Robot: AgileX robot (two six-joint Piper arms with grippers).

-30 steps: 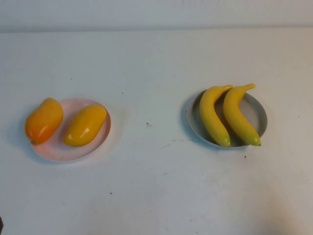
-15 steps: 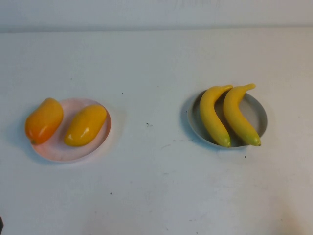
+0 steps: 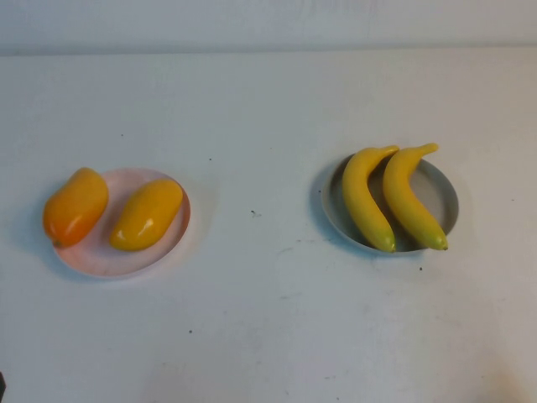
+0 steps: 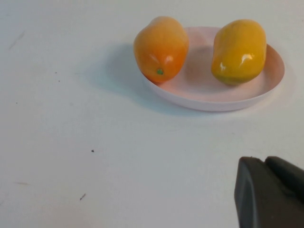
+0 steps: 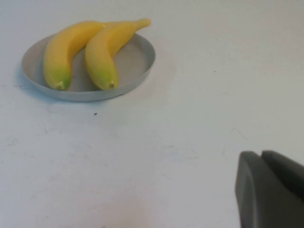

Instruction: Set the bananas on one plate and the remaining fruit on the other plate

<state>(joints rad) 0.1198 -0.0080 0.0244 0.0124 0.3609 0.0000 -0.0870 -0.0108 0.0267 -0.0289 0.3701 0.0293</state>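
Two bananas point(image 3: 390, 201) lie side by side in the grey-blue plate point(image 3: 443, 195) on the robot's right half of the worktop point(image 3: 268, 319). Their stems point away from the robot and reach over the far rim; their greenish tips rest at the near rim. A gap shows between the two along most of their length.

Two mango-like fruits point(image 3: 113, 210) sit on the pale pink plate point(image 3: 101, 256) on the left half. The yellower one point(image 3: 147, 214) lies wholly within the plate. The more orange one point(image 3: 75, 206) rests on the plate's left edge and overhangs it. The two fruits lie near each other with a strip of plate showing between them.

The two plates stand well apart, with bare white worktop between them.

The left tool point(image 4: 270, 192) shows only in the left wrist view, as a dark shape at the frame's corner, over the worktop and clear of the pink plate; its fingers are together, holding nothing. The right tool point(image 5: 270, 190) shows likewise in the right wrist view, clear of the grey-blue plate, fingers together and empty.
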